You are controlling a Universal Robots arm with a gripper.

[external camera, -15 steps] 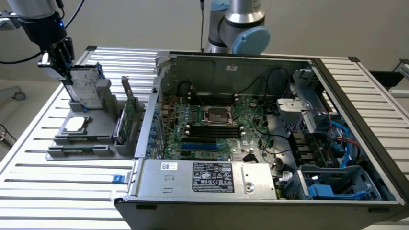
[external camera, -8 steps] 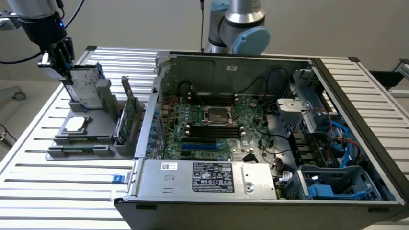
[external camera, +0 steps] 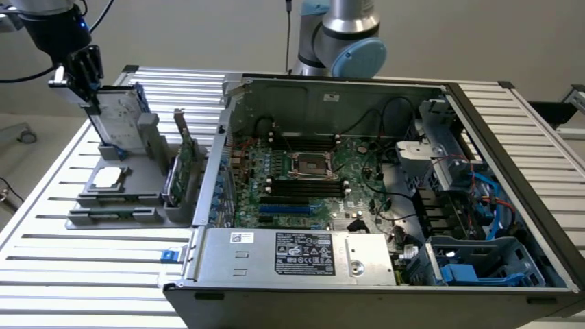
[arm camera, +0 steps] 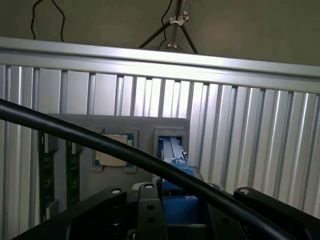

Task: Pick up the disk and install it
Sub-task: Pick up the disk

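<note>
Claw sits upper left in the exterior view, on the top edge of the disk. The jaws are at a narrow setting, clamped on the blue carrier as far as I can tell. In the wrist view the disk runs between the black fingers, centred, with a black cable crossing in front.

The disk stands upright, leaning slightly, with its lower end at the slot of the grey holder on the slatted table. I can't tell if it is fully free of the slot.

Step in hand, as I judge it, is getting the disk out of the holder. To do it well:
- I pull along the slot line, no twist, so the carrier doesn't bind.
- I keep the grip square on the carrier rails.
- I watch the green card standing just beside it and the CPU chip lying near its foot.

The open computer case is to the exterior view's right, with the blue drive bay at lower right, well apart.
</note>
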